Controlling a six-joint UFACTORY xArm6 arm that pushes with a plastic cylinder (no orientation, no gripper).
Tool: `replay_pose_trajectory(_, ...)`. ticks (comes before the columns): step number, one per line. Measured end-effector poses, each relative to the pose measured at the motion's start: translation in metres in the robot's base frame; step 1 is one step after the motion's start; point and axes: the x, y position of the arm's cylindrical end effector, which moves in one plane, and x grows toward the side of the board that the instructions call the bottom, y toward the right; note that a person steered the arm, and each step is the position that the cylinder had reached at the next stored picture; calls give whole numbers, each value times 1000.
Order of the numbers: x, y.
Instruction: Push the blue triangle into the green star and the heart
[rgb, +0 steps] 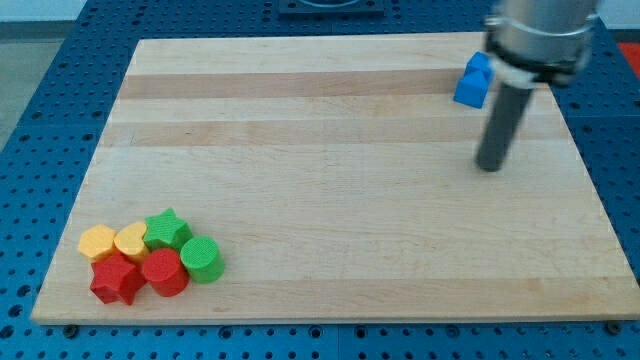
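Note:
A blue block (473, 82), its shape partly hidden by the rod's housing, lies near the view's top right of the wooden board. My tip (490, 166) moves low over the board just below it and slightly to the right, apart from it. The green star (167, 229) and the yellow heart (131, 241) sit side by side in a cluster at the view's bottom left, far from the blue block.
The same cluster holds a yellow hexagon (97, 242), a red star (117, 280), a red cylinder-like block (164, 272) and a green cylinder (201, 259). The wooden board (330, 200) lies on a blue perforated table.

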Motion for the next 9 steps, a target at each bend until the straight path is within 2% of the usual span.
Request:
replay_pose_trajectory(1, -36, 83)
replay_pose_trajectory(2, -98, 83)
replay_pose_trajectory(3, -114, 58)
replay_pose_trajectory(9, -100, -150)
